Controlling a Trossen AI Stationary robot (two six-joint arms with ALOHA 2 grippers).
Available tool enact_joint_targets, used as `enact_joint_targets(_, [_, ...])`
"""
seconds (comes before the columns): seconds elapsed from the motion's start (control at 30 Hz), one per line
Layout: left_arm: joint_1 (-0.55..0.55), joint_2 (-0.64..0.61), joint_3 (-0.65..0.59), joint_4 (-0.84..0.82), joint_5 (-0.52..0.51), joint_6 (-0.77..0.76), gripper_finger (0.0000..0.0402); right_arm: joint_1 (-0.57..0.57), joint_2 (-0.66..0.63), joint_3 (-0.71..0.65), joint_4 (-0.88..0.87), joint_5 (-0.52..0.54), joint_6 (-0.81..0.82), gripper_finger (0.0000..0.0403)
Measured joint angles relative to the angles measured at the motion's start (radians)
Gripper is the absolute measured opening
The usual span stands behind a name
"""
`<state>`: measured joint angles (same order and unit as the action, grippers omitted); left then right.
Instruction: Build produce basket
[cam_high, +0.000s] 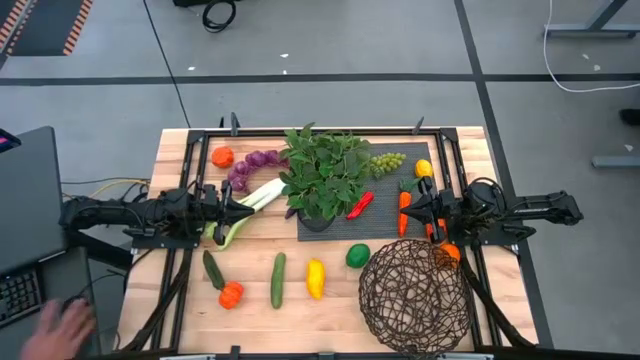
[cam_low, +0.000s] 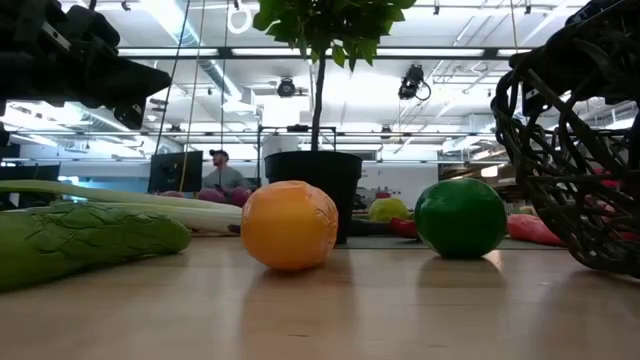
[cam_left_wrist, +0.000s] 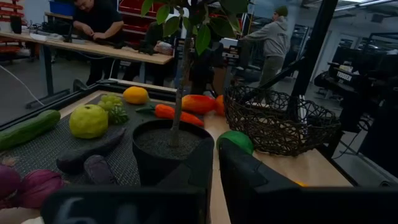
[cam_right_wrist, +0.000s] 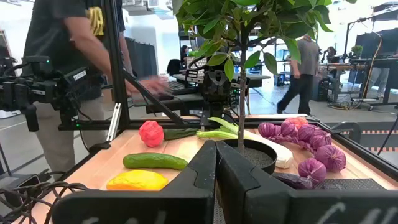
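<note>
The wire basket (cam_high: 415, 295) stands on the table's near right part with nothing in it. The produce lies spread over the table: a leek (cam_high: 250, 203), a string of purple onions (cam_high: 255, 165), an orange tomato (cam_high: 222, 156), green grapes (cam_high: 387, 161), a carrot (cam_high: 404, 212), a red chili (cam_high: 360, 205), a lime (cam_high: 357, 255), a cucumber (cam_high: 277, 280) and a yellow fruit (cam_high: 315, 278). My left gripper (cam_high: 243, 208) is shut and hovers over the leek, pointing right. My right gripper (cam_high: 410, 208) is shut beside the carrot, pointing left. In the wrist views, neither my left gripper (cam_left_wrist: 216, 168) nor my right gripper (cam_right_wrist: 216, 168) holds anything.
A leafy potted plant (cam_high: 322, 180) stands mid-table on the left part of a black ribbed mat (cam_high: 380, 215), between the two grippers. A second small cucumber (cam_high: 213, 270) and a tomato (cam_high: 231, 295) lie near left. A person's hand (cam_high: 65, 320) rests by a keyboard off the table's left.
</note>
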<state>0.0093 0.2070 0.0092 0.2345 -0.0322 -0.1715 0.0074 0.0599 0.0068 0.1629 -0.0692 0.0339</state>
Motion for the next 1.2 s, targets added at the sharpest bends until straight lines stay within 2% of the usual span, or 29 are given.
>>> enact_joint_targets(0.87, [0.000, 0.000, 0.000, 0.000, 0.000, 0.000, 0.0026, 0.000, 0.000, 0.000, 0.000, 0.000, 0.000, 0.0016])
enact_joint_targets(1.2, [0.000, 0.000, 0.000, 0.000, 0.000, 0.000, 0.0035, 0.000, 0.000, 0.000, 0.000, 0.000, 0.000, 0.0016])
